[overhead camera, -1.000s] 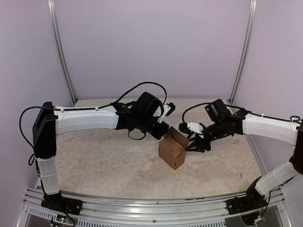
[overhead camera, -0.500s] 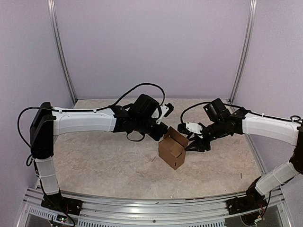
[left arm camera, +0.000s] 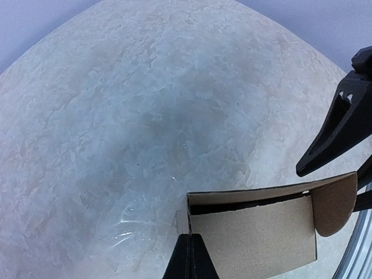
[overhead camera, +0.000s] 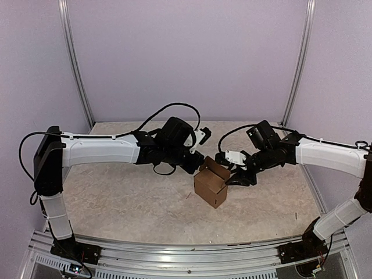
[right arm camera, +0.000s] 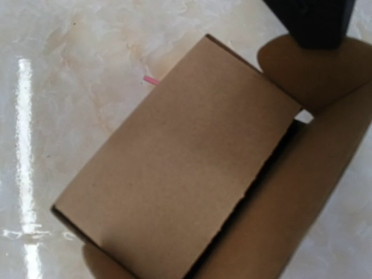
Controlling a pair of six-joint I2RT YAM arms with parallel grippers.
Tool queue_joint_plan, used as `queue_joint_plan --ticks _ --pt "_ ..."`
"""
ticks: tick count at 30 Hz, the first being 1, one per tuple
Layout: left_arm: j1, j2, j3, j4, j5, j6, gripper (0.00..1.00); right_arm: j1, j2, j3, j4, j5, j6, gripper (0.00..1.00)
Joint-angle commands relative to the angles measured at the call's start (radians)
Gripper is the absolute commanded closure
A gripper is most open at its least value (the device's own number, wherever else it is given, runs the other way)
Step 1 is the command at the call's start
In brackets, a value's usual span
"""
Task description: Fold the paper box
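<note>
Box (overhead camera: pixel 210 187) upright, mid-bench (overhead camera: pixel 128 200), top flaps open. Left gripper (left arm camera: pixel 189 241): jaws pressed together, tips at box's rim corner. Right gripper (overhead camera: pixel 235 178) just beside right flap; jaws: part open.

left tool (left arm camera: pixel 189 259), right tool (overhead camera: pixel 233 179) flanking paper box (overhead camera: pixel 210 186), near table (overhead camera: pixel 128 200) open

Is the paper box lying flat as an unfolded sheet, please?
No, the paper box stands as a formed box with flaps raised.

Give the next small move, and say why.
Probably the right gripper should press the raised lid down over the box: the left gripper seems to pinch one wall, steadying it, and the rounded tab is untucked.
</note>
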Motion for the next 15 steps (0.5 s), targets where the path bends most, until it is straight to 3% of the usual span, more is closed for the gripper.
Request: queue_joint_plan --ticks 1,15 --pt "-0.009 -0.003 -0.026 -0.072 0.0 -0.012 1.0 0.011 0.02 0.03 -0.014 0.019 0.01 0.56" --pt "0.01 0.007 0.051 -0.165 0.05 -0.028 1.0 0.023 0.015 0.015 -0.026 0.018 -0.032 0.55"
